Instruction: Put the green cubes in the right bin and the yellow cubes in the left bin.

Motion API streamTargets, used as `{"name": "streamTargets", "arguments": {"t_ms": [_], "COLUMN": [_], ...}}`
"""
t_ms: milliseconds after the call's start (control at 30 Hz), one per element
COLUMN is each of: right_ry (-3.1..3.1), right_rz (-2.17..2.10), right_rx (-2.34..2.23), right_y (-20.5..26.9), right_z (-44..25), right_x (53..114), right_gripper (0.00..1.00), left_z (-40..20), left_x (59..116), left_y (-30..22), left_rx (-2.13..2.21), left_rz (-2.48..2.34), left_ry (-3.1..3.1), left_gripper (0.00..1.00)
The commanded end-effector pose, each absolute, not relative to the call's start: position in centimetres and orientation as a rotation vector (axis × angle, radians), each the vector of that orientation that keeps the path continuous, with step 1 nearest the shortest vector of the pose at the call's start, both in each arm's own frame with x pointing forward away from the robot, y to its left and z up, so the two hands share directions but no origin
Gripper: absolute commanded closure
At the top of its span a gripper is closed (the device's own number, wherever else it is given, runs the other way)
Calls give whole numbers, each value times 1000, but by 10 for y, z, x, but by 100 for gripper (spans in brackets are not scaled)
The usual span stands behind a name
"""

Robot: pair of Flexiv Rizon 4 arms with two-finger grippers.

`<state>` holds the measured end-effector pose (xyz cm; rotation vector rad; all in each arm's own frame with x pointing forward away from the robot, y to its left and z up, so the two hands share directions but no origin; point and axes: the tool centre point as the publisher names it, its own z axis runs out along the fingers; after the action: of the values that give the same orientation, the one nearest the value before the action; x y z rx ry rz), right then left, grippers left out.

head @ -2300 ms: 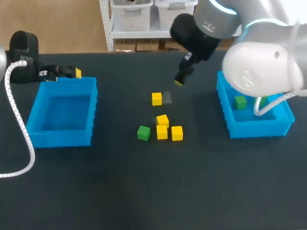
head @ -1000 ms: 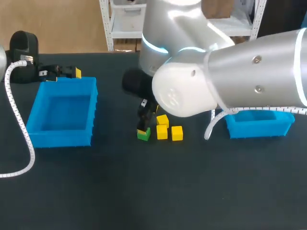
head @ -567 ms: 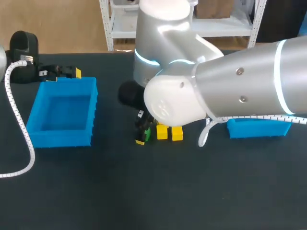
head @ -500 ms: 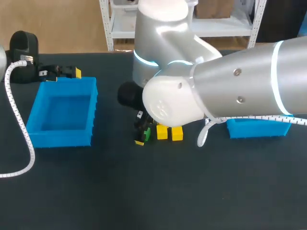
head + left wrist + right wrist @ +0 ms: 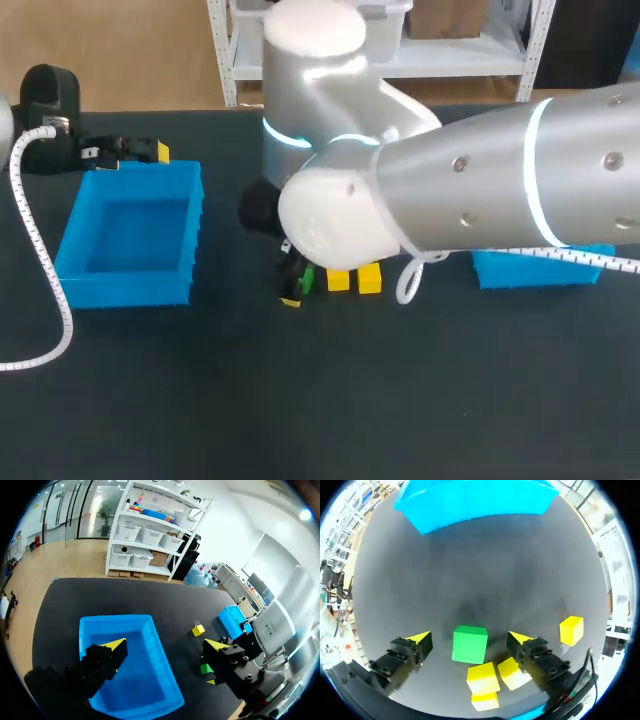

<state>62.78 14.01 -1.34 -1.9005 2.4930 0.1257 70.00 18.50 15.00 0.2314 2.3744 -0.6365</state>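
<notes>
The right end effector (image 5: 470,639) is down at the bench (image 5: 200,400), its fingers apart on either side of a green cube (image 5: 469,644) and not touching it. Yellow cubes (image 5: 483,678) lie just beside that cube. The left end effector (image 5: 165,645) hangs spread open by the far edge of the left bin (image 5: 115,618). The right bin (image 5: 540,268) peeks out past the right arm (image 5: 480,190), well apart from the cubes.
</notes>
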Motion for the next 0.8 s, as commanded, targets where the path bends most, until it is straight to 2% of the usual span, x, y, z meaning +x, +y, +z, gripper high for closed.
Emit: {"name": "streamTargets", "arguments": {"t_ms": [33,367,800], "right_ry": [2481,2484,2463], "right_rz": [30,-52,-57], "right_rx": [-1877,-1809,-1574], "right_y": [143,139,117], "right_z": [-21,-13,52], "right_x": [620,628,668], "right_gripper": [100,100,100], "left_z": [150,150,150], "left_x": [700,700,700], "left_y": [185,185,185], "left_rx": [231,231,231], "left_rz": [-636,-636,-636], "left_ry": [2374,2374,2374], "left_gripper": [0,0,0]}}
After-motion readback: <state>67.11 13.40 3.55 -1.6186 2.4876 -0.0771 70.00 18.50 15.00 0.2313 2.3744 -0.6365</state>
